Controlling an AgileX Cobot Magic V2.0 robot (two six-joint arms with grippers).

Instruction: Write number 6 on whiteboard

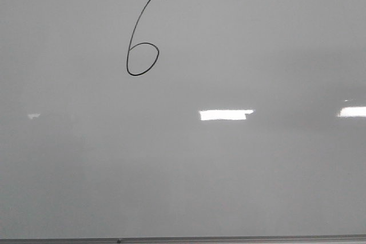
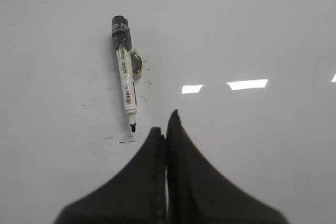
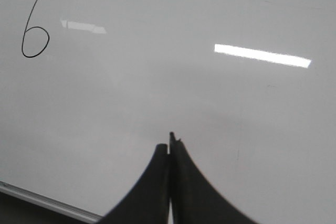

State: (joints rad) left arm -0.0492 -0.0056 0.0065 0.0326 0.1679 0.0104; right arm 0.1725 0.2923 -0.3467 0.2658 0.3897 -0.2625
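Fingers, left gripper (image 2: 166, 129): pressed together, holding nothing; marker is stuck to the upright board just ahead of the tips.
Fingers, right gripper (image 3: 170, 146): closed flat against each other, empty, hanging over bare board.
Whiteboard (image 1: 257, 187): glossy, pale grey, fills the front view; thin metal frame edge along the bottom; bright light reflections across the middle.
Number 6 (image 1: 141, 38): drawn in thin black line, upper left of centre in the front view; long slanted stem, loop closed.
Marker (image 2: 125, 74): stuck to the surface, cap off, tip pointing toward the left fingers; dark smudges and short stray strokes around it.
Progress, as judged: digit looks complete, pen put away, little or nothing left to write.
Doing it well: keep both arms clear of the fresh ink, lift straight away from the surface, avoid nudging the marker so it does not fall and streak.
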